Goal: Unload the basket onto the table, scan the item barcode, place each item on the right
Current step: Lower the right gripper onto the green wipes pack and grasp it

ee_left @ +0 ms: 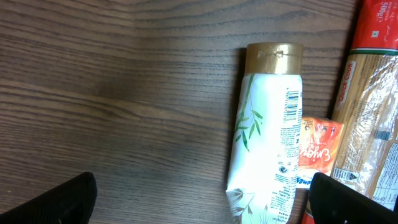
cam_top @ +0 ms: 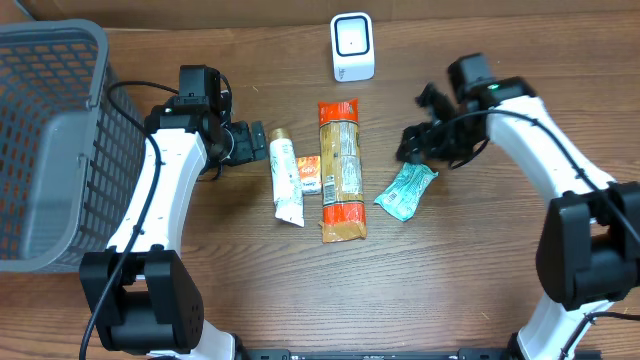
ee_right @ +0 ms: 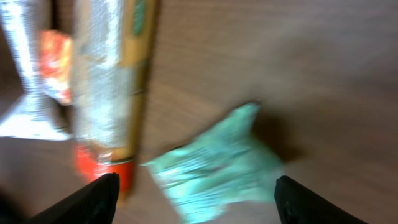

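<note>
Four items lie mid-table: a white tube with a gold cap, a small orange sachet, a long pasta packet and a green packet. The white barcode scanner stands at the back. My left gripper is open just left of the tube's cap. In the left wrist view the tube shows its barcode, beside the sachet, and the gripper holds nothing. My right gripper hovers open just behind the green packet, which lies blurred between the spread fingers.
A grey mesh basket fills the left side of the table. The pasta packet lies left of the green packet in the right wrist view. Bare wood lies in front of the items and between the scanner and the items.
</note>
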Robot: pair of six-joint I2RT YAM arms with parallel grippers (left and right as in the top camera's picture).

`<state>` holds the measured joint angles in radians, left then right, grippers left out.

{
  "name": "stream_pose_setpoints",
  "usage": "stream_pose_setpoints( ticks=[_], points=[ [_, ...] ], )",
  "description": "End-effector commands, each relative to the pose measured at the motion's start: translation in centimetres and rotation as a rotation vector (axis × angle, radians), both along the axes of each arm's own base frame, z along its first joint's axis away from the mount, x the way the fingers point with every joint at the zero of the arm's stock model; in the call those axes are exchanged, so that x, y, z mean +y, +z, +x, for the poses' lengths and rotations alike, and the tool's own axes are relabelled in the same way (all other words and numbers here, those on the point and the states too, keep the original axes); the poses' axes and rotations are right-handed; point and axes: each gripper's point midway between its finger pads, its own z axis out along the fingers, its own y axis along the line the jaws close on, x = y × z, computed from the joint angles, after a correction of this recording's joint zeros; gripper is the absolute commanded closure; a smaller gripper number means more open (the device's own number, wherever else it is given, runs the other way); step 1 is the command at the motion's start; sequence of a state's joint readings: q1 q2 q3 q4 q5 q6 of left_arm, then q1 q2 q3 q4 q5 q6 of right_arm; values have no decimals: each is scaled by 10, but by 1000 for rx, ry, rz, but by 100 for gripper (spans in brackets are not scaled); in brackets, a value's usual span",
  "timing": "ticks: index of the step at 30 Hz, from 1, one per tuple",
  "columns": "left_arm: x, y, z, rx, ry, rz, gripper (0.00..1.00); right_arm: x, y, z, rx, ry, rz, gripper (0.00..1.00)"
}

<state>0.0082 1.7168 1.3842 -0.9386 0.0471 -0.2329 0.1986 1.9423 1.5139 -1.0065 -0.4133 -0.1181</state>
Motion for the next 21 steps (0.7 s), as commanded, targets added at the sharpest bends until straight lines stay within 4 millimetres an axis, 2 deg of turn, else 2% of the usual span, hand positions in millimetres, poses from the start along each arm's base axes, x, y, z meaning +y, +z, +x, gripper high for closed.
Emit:
stream_pose_setpoints(
  ticks=[1,7,12,19,21],
  points=[
    [0,7,3,-24,-18,12,0,-26,-8,15,-135,197,-91,19],
    [0,7,3,-24,-18,12,0,-15,-37,15,-112,291,14,24],
    [0,7,3,-24,-18,12,0,2,-45,3,-72,338,130,27],
    [0,7,3,-24,-18,12,0,-3,-61,-20,19,323,130,33],
    [0,7,3,-24,-18,12,0,-3,-66,-27,44,319,138,38]
  ],
)
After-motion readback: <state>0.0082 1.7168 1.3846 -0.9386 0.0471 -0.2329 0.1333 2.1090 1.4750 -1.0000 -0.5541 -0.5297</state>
